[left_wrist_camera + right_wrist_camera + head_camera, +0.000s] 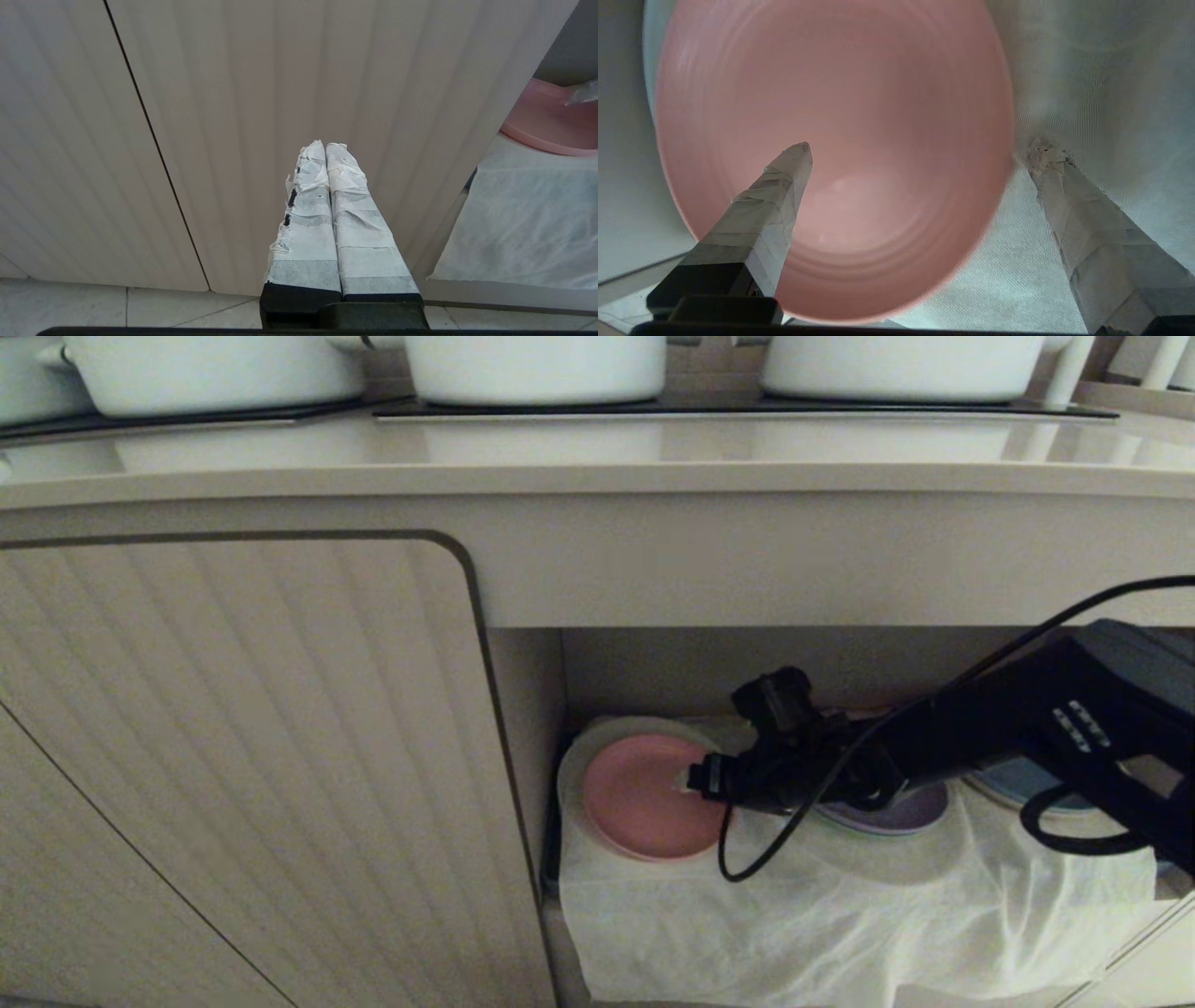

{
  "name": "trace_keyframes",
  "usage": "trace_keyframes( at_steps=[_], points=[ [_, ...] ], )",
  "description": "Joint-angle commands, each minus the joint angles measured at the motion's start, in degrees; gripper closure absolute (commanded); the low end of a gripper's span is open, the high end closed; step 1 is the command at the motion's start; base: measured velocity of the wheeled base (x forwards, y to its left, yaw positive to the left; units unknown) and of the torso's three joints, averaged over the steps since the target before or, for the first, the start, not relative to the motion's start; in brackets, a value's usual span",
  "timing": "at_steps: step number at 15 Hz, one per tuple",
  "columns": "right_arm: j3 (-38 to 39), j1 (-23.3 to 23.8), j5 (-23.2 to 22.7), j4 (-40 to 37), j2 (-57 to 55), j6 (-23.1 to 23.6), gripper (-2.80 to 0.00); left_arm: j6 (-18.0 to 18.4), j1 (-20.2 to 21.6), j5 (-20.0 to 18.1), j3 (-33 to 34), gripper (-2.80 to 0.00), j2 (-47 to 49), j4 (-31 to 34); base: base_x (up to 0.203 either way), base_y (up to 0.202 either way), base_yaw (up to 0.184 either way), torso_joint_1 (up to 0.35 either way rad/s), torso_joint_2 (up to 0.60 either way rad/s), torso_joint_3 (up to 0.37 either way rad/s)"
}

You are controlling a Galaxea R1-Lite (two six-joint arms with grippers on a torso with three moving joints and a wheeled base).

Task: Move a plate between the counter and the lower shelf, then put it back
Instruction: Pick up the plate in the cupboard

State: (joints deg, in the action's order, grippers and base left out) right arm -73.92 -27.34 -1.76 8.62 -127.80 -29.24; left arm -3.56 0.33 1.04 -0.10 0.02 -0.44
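The pink plate (644,798) lies on a larger white plate (581,758) at the left end of the lower shelf (840,905), whose board is draped in white cloth. My right gripper (695,775) reaches into the recess from the right and stands open at the plate's right edge. In the right wrist view one finger (784,182) hangs over the inside of the pink plate (840,116), and the other finger (1059,186) is outside the rim, over the cloth. The jaws hold nothing. The counter (597,457) runs above. My left gripper (325,145) is shut and parked before the ribbed door.
A purple plate (910,812) and a blue plate (1018,784) lie further right on the shelf, partly hidden by my right arm. White pots (532,364) stand on the black hob at the back of the counter. A ribbed cabinet door (233,756) closes the space to the left.
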Motion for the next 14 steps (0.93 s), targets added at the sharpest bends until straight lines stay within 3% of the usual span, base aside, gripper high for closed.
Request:
trace_keyframes(
  at_steps=[1, 10, 13, 14],
  points=[
    [-1.22, -0.02, 0.05, -0.15, -0.44, -0.15, -2.8, -0.04, 0.02, 0.02, 0.01, 0.0, 0.06, -0.09, 0.0, 0.0, 0.0, 0.0, 0.0, 0.0],
    [-4.8, -0.16, 0.09, -1.71, -2.57, -0.17, -2.8, -0.04, 0.02, 0.02, 0.01, 0.0, 0.06, -0.01, 0.0, 0.0, 0.0, 0.0, 0.0, 0.0],
    [-5.79, -0.34, 2.23, -1.93, -3.76, -0.16, -2.8, -0.04, 0.02, 0.02, 0.01, 0.0, 0.06, -0.03, 0.0, 0.0, 0.0, 0.0, 0.0, 0.0],
    [-6.13, -0.43, 2.46, -1.94, -3.98, -0.2, 0.0, -0.04, 0.02, 0.02, 0.01, 0.0, 0.06, 0.0, 0.0, 0.0, 0.0, 0.0, 0.0, 0.0]
  ],
)
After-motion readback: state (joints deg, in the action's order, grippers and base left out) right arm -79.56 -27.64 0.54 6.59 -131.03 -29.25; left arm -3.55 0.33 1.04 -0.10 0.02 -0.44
